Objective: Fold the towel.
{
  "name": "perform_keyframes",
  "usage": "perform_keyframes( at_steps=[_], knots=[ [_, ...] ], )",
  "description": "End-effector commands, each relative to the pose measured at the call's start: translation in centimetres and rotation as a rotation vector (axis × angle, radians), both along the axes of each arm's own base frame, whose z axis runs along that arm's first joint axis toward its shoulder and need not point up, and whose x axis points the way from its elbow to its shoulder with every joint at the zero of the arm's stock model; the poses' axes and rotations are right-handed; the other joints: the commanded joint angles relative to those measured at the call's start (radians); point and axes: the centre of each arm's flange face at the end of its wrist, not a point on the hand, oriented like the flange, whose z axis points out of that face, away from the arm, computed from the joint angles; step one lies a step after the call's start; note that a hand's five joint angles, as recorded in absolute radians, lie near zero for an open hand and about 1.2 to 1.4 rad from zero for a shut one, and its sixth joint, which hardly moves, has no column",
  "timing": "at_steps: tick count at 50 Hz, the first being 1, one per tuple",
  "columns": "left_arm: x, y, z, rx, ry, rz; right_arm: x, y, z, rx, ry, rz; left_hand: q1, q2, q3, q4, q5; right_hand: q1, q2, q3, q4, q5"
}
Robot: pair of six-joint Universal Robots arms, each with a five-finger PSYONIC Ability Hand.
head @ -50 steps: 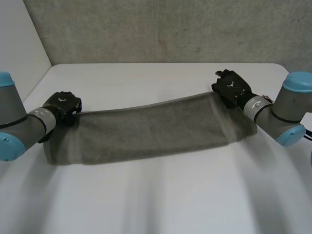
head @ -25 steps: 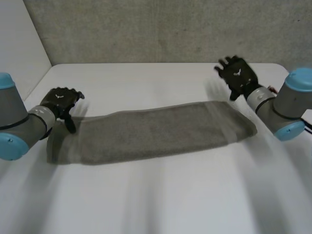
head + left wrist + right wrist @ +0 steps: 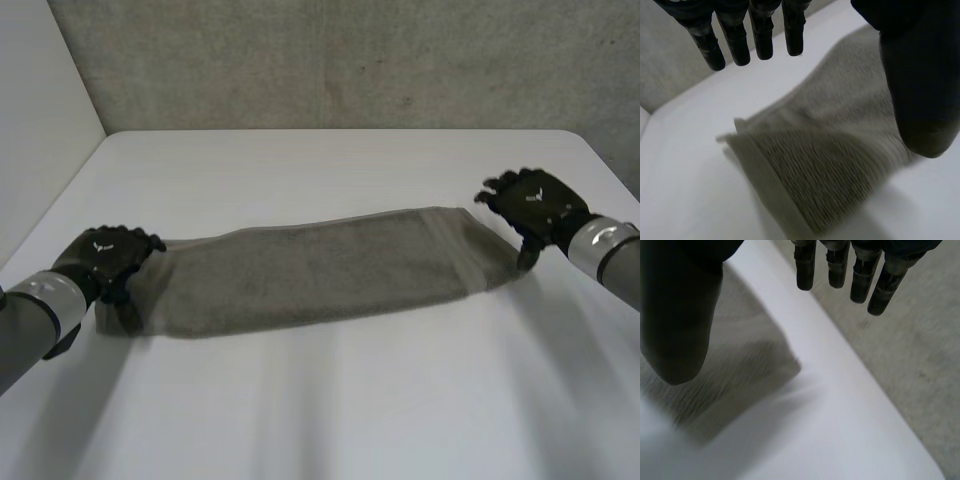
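Observation:
A grey-brown towel [image 3: 320, 268], folded into a long strip, lies flat across the middle of the white table [image 3: 330, 160]. My left hand [image 3: 105, 259] hovers at the strip's left end, fingers straight and empty. In the left wrist view the towel's end [image 3: 830, 175] lies below my fingers [image 3: 752, 35] and thumb [image 3: 920, 90], apart from them. My right hand [image 3: 533, 203] is just off the strip's right end, open with nothing in it. Its wrist view shows the towel's corner [image 3: 755, 365] under the thumb [image 3: 677, 310], untouched.
A rough grey wall [image 3: 340, 60] runs behind the table's far edge. The table's rounded far right corner [image 3: 920, 450] lies beyond my right hand's fingertips [image 3: 840, 270].
Both hands have let go of the towel's ends and opened. The left hand drew back toward the near left, the right hand swung out to the right. The towel settled flat.

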Motion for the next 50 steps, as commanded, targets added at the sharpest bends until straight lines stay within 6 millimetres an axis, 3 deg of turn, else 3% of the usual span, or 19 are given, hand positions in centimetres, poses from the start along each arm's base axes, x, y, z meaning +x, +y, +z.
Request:
perform_keyframes(
  at_steps=[1,10,22,26,28,30,39,50],
  knots=[
    [0.8,0.2,-1.5,0.057,-0.014,0.042,-1.5,1.1,-2.5,0.06,0.068,-0.008,-0.075,-0.023,-0.043,-0.05,-0.011,0.066,0.063,-0.007,-0.06,0.067],
    [1.3,0.1,-2.7,0.094,-0.044,0.092,-1.6,1.2,-4.4,0.1,0.071,-0.006,-0.078,-0.026,-0.043,-0.05,-0.014,0.128,0.125,-0.007,-0.06,0.129],
    [1.4,-0.7,-4.6,0.132,-0.053,0.104,-1.5,0.6,-6.6,0.111,0.067,-0.008,-0.096,-0.043,-0.043,-0.05,-0.032,0.489,0.485,-0.007,-0.06,0.489],
    [1.4,-0.8,-4.6,0.129,-0.053,0.104,-1.6,0.4,-6.5,0.097,0.061,-0.013,-0.099,-0.046,-0.043,-0.05,-0.035,0.712,0.709,-0.007,-0.06,0.713],
    [1.3,-0.8,-4.6,0.129,-0.052,0.101,-1.7,0.2,-6.3,0.085,0.048,-0.021,-0.099,-0.046,-0.043,-0.05,-0.035,1.08,1.077,-0.007,-0.06,1.081],
    [1.3,-0.7,-4.6,0.129,-0.052,0.098,-1.8,0.0,-6.1,0.084,0.041,-0.029,-0.101,-0.049,-0.043,-0.05,-0.038,1.131,1.127,-0.007,-0.06,1.131],
    [1.2,-0.8,-4.4,0.123,-0.05,0.098,-3.7,-0.2,-5.3,0.089,0.023,-0.067,-0.116,-0.064,-0.043,-0.05,-0.052,1.131,1.128,-0.007,-0.06,1.132],
    [0.9,-0.3,-4.7,0.136,-0.05,0.086,-8.0,1.1,-3.2,0.079,-0.018,-0.1,-0.116,-0.064,-0.043,-0.05,-0.052,1.131,1.128,-0.007,-0.06,1.132]
  ],
)
